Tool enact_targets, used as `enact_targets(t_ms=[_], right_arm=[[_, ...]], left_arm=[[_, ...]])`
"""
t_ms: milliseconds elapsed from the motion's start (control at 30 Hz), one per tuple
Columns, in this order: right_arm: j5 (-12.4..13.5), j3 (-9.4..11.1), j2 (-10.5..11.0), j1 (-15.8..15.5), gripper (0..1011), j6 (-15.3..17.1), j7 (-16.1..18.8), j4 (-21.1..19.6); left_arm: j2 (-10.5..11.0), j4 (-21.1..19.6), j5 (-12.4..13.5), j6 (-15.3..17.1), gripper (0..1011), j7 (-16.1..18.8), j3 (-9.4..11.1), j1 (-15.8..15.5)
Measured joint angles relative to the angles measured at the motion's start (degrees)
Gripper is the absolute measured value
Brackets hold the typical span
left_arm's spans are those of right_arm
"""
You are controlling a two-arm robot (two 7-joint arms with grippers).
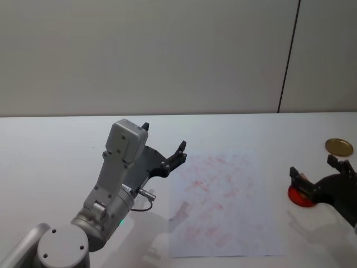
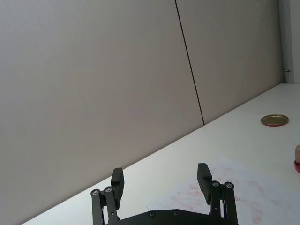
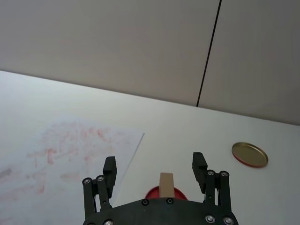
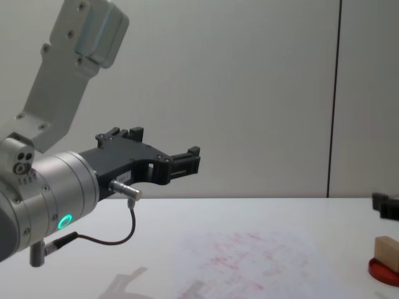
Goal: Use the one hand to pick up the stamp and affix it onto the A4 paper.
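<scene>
**While the stamp sits on its pad, your right gripper is open above it**

Because this is a 1-hand job, your left gripper [image 1: 163, 137] hangs idle in the air to the left of the sheet. Its jaws are spread wide and hold nothing, and lifted like that it is clear of the printing area. Next comes the A4 paper [image 1: 223, 206], lying flat on the white table [image 1: 56, 145] in front of you. It is already covered in faint red prints, so a barer patch near its right edge looks like the shortest target. Just beyond that edge you find the stamp [image 3: 166, 185], a pale wooden block standing upright on the round red ink pad [image 4: 380, 277], a spot that would let its face take ink. Your right gripper [image 3: 154, 162] is lined up on it with the jaws open, both fingers still above the block and neither touching it. By my reading the grasp is not yet made. You need to close on the block squarely, since a skewed pinch could tip it on the pad. Farthest right, the gold lid [image 1: 339, 147] lies apart, out of the way.
</scene>
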Motion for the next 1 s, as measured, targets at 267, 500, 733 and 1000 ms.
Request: enact_targets(t_ms=[267,500,733,1000], right_arm=[[-0.64,0.34,0.21,0.44,1001,2.77,-0.32,2.12],[-1.34,0.31,-0.22,1.35,1001,3.79,-0.26,4.58],[-2.43,-0.15,-1.16,2.75,1001,4.15,0.15,7.69],[-3.47,-0.76,-2.31,4.13,1001,4.15,0.31,10.59]], left_arm=[[0.00,0.00,0.00,0.00,993,0.00,0.00,0.00],[0.00,0.00,0.00,0.00,993,0.00,0.00,0.00],[0.00,0.00,0.00,0.00,993,0.00,0.00,0.00],[0.00,0.00,0.00,0.00,993,0.00,0.00,0.00]])
